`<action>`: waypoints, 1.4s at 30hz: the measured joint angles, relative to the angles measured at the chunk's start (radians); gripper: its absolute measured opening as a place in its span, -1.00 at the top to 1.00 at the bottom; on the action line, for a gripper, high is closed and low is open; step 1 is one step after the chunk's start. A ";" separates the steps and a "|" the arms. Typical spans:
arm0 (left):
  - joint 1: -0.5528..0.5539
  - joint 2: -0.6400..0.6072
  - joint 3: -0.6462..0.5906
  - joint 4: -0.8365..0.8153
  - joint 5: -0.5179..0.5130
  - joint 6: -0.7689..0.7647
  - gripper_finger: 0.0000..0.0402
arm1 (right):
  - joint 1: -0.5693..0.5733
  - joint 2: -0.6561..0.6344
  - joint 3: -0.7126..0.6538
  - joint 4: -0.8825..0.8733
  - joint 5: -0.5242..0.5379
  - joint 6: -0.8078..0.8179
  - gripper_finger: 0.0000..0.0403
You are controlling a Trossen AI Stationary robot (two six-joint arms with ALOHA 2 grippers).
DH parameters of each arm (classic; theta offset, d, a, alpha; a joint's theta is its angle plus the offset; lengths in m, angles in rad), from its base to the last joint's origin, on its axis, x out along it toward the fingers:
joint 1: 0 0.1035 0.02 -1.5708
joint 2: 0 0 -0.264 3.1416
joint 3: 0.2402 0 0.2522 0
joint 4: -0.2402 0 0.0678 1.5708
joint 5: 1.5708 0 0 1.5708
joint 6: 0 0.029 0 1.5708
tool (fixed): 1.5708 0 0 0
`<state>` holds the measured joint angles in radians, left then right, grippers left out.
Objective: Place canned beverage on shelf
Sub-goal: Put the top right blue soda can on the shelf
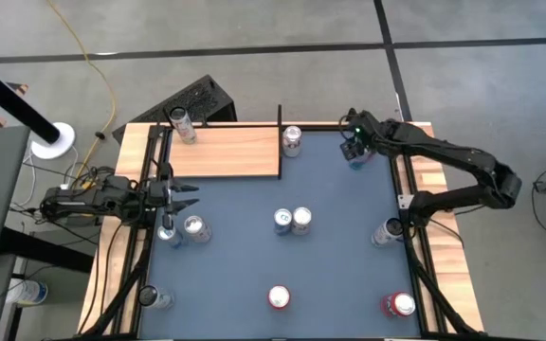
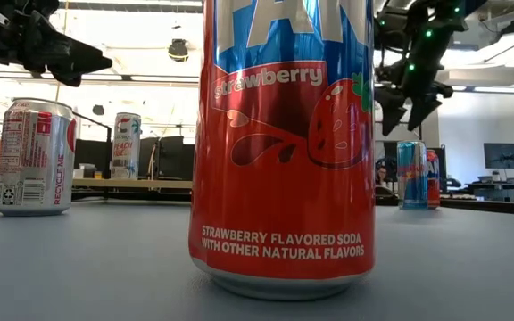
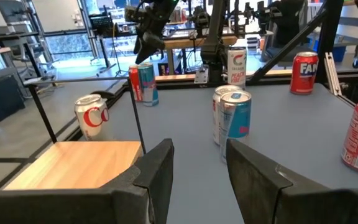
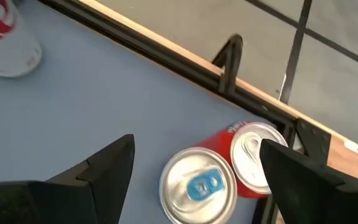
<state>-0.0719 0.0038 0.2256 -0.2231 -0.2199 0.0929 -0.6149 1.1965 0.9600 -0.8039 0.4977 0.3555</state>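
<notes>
Shelf (image 1: 226, 152) is set at the table's (image 1: 330, 256) far left corner: a light wood board with thin black posts. One can (image 1: 182, 125) is stood upright on it, at its left end; a different white can (image 3: 91, 117) is seen in the left wrist view past the board's far edge.

Left gripper (image 1: 186, 197) is held at the table's left edge, just in front of the shelf, pointed across the table. Its fingers (image 3: 157, 180) are parted by a narrow gap with nothing between them. Two cans (image 1: 182, 229) are stood just beside it on the near side.

Right gripper (image 1: 356, 150) is held raised over the far right corner, pointed down. Its fingers (image 4: 107, 165) are spread wide and empty. Directly below, a pair of touching cans is seen: a silver-topped can with a blue tab (image 4: 199, 185) and a red can (image 4: 252, 155), right by the table's edge rail.

A white can (image 1: 292, 141) is stood on the table just off the shelf's right end. A pair of cans (image 1: 292, 221) is at mid-table, touching. A red strawberry soda can (image 2: 284, 143) is stood right at the low camera. More cans are seen at the near corners and right edge.
</notes>
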 joint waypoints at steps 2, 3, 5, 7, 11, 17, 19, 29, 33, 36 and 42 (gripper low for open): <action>0.000 0.000 0.000 0.000 0.000 0.000 0.32 | -0.002 0.000 -0.015 -0.006 0.000 0.004 -0.65; 0.000 0.000 0.000 0.000 0.000 0.000 0.32 | -0.002 0.000 -0.025 -0.007 0.000 0.005 -0.65; 0.000 0.000 0.000 0.000 0.000 0.000 0.32 | -0.001 0.000 -0.050 -0.002 0.000 0.011 -0.65; 0.000 0.000 0.000 0.000 0.000 0.000 0.32 | -0.001 0.000 -0.075 0.005 0.000 0.012 -0.65; 0.000 0.000 0.000 0.000 0.000 -0.002 0.32 | 0.004 0.000 -0.118 0.065 -0.001 0.014 -0.65; 0.000 0.000 0.000 0.000 0.000 -0.011 0.32 | 0.011 -0.002 -0.149 0.082 0.007 0.037 -0.65; 0.000 0.000 0.000 0.000 0.000 -0.011 0.32 | 0.017 -0.002 -0.152 0.086 0.009 0.037 -0.65; 0.000 0.000 0.000 0.000 0.000 -0.011 0.32 | 0.038 -0.002 -0.153 0.085 0.009 0.037 -0.42; 0.000 0.000 0.000 0.000 0.000 -0.011 0.32 | 0.039 0.000 -0.154 0.084 -0.005 0.040 -0.25; 0.000 0.000 0.000 0.000 0.000 -0.011 0.32 | 0.039 0.000 -0.154 0.087 -0.004 0.033 -0.09; 0.000 0.000 0.000 0.000 0.000 -0.019 0.32 | 0.039 -0.008 -0.154 0.095 -0.005 0.006 0.08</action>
<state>-0.0721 0.0039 0.2256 -0.2230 -0.2199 0.0736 -0.5758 1.1890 0.8062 -0.7088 0.4929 0.3613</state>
